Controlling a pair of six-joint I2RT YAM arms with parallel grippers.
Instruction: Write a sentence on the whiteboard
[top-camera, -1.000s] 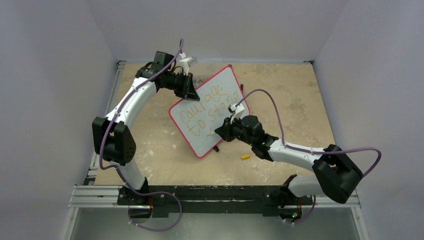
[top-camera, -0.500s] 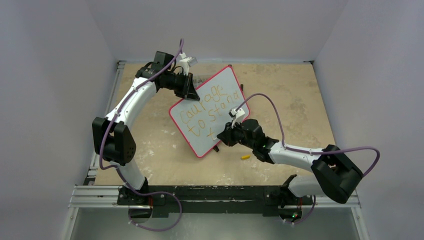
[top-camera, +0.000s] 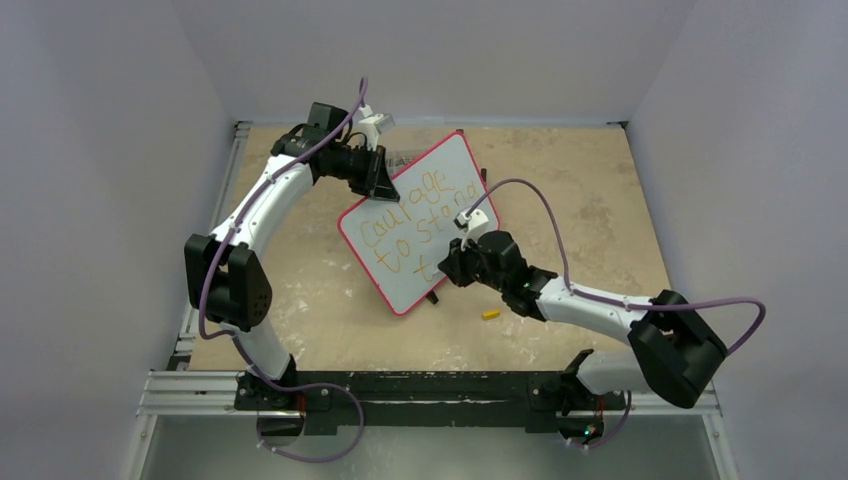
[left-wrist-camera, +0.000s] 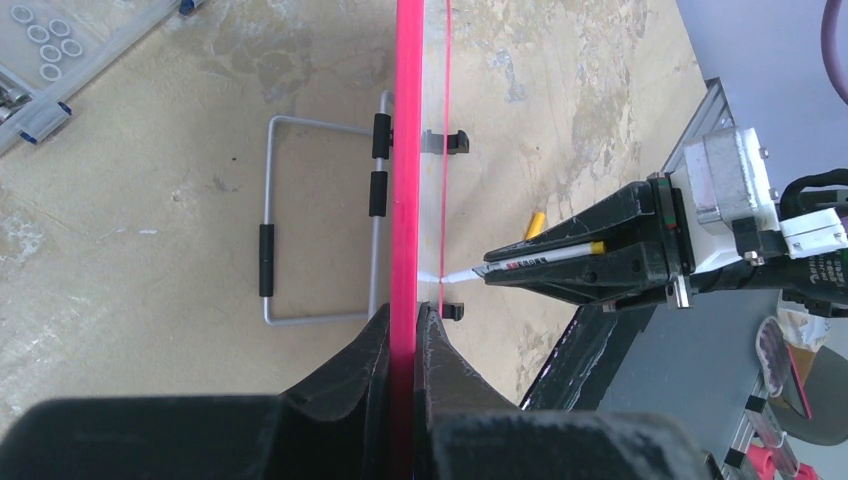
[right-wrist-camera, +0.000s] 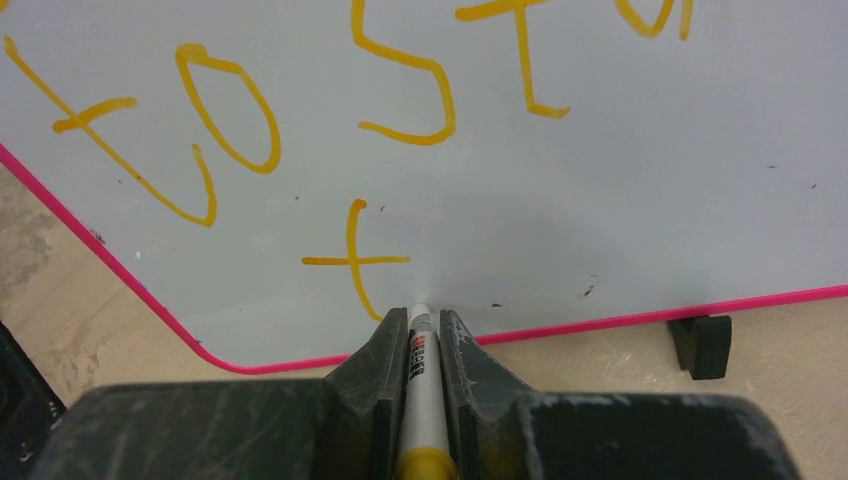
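The whiteboard (top-camera: 420, 215) stands tilted on the table, seen edge-on in the left wrist view (left-wrist-camera: 407, 150). Its orange-yellow sentence (top-camera: 415, 215) reads "courage to stand" with a lone "t" (right-wrist-camera: 355, 258) on the third line. My left gripper (top-camera: 383, 183) is shut on the board's upper left rim (left-wrist-camera: 405, 325). My right gripper (top-camera: 447, 265) is shut on a white marker with a yellow end (right-wrist-camera: 420, 380). The marker's tip (left-wrist-camera: 447, 277) touches the board's face just right of the "t", near the lower rim.
A yellow marker cap (top-camera: 490, 314) lies on the table right of the board. A wire stand (left-wrist-camera: 300, 220) props the board from behind. A black clip (right-wrist-camera: 703, 345) sits under the lower rim. A clear parts box (left-wrist-camera: 45, 50) lies beyond the board.
My right gripper dipped slightly with the marker, then came back up beside the "t", whose strokes now show complete. The left arm and the board have not moved.
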